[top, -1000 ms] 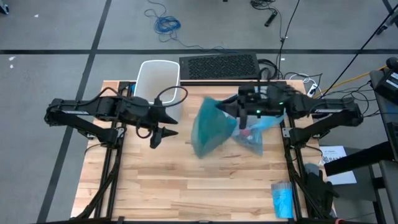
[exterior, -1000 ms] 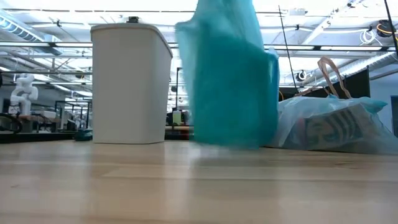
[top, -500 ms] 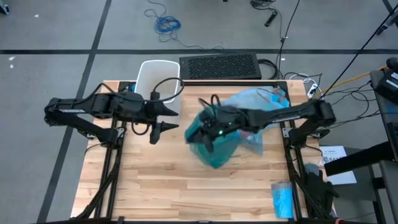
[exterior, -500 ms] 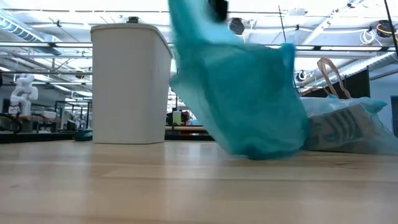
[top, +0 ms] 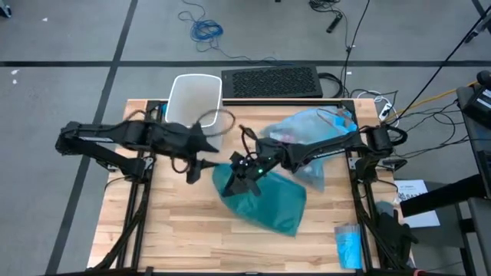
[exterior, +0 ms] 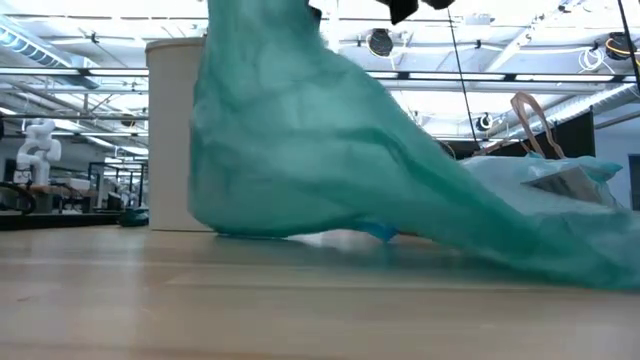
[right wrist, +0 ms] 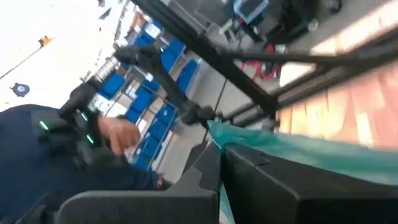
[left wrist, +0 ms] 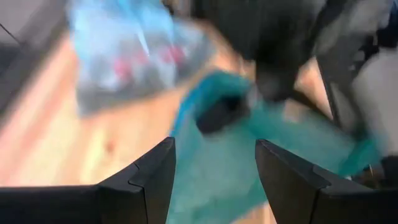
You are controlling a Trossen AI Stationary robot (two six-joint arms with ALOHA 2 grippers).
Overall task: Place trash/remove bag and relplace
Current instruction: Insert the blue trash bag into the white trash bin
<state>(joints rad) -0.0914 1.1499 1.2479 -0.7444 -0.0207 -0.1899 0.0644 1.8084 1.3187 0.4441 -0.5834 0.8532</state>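
Trash sits already bundled inside the thin, see-through, pale sky-blue plastic bin liner [top: 318, 134], which lies on the wooden worktop [top: 184, 238] at about two o'clock from the centre, beside the right arm; red shapes show faintly through it in the left wrist view [left wrist: 134, 59]. That full bag looks set aside so that the tall white plastic bin [top: 193, 103], standing bare at eleven o'clock, can take a fresh one.

The right gripper [top: 244, 170] reaches across to the centre and has its jaws closed on one edge of a darker teal-green plastic bag [top: 265, 201], which trails from it toward five o'clock, slack on the wood. Holding it by the rim probably serves to shake it open for the bin. The left gripper [top: 201, 162] hovers just at nine o'clock of that rim with its jaws parted and nothing between them [left wrist: 214, 171], seemingly poised to take the opposite edge.

From above, the teal bag reads as flat; the low view shows it [exterior: 330, 150] billowing tall in front of the bin, with the pale liner [exterior: 560, 185] behind. A small folded blue packet [top: 347, 247] lies near five o'clock, seen only from above.
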